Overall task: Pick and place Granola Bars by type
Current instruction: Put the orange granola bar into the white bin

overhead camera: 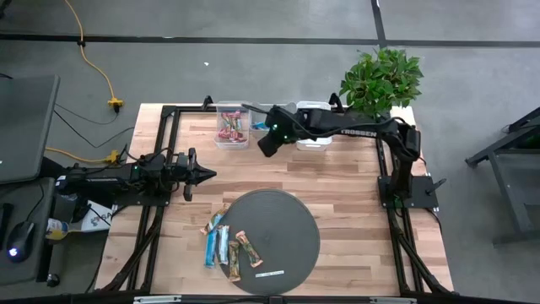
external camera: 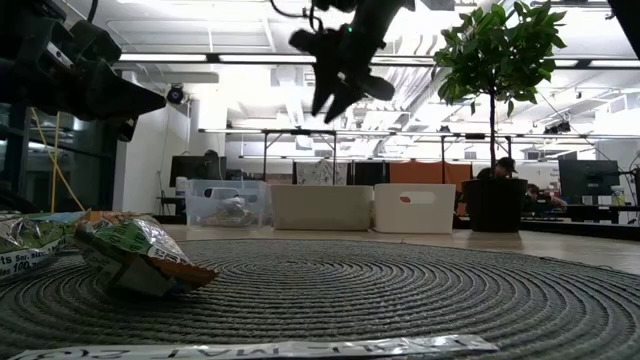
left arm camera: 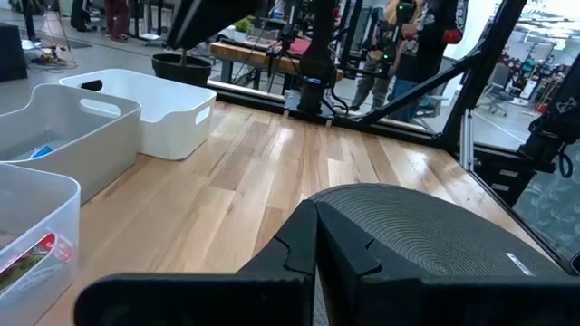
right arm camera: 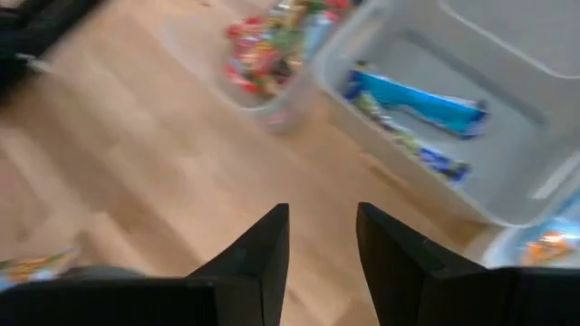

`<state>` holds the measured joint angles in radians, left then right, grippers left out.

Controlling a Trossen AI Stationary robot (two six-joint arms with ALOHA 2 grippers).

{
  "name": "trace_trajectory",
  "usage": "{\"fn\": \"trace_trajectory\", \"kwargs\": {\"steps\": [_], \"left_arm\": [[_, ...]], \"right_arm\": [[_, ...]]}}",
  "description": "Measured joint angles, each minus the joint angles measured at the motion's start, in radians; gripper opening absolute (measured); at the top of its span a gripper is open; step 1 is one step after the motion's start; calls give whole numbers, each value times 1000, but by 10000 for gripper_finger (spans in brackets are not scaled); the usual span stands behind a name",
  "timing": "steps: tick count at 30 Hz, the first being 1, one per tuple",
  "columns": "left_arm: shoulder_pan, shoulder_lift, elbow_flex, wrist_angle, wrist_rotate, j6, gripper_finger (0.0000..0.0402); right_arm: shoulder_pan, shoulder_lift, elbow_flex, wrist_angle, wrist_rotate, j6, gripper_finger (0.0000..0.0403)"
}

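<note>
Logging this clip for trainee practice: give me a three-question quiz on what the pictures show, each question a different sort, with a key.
1. True or false: the right pincer is shut on a granola bar.
2. Multiple choice: where do the unsorted granola bars lie? A) in the plant pot B) at the left edge of the round grey mat C) under the right arm's base
3. Fill in: the clear bin at the table's far edge holds mostly ____-wrapped bars.

Key: 1 false, its fingers stand apart with nothing between them, above the wood near the bins. 2 B. 3 red. The left pincer waits closed at the table's left.
</note>
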<state>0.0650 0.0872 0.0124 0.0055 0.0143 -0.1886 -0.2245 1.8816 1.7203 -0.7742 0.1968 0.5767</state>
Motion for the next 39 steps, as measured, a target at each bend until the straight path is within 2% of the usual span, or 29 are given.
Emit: {"fn": "trace_trajectory", "kwargs": {"steps": [8,24,39], "left_arm": [[0,0,0,0,0,0,0],[0,0,0,0,0,0,0],[0,0,0,0,0,0,0]], "right_arm": [[93,-6,0,66,-74,40,114],[320,-6,0,122,-111,189,114],[509,-6,0,159,29,351,114]]}}
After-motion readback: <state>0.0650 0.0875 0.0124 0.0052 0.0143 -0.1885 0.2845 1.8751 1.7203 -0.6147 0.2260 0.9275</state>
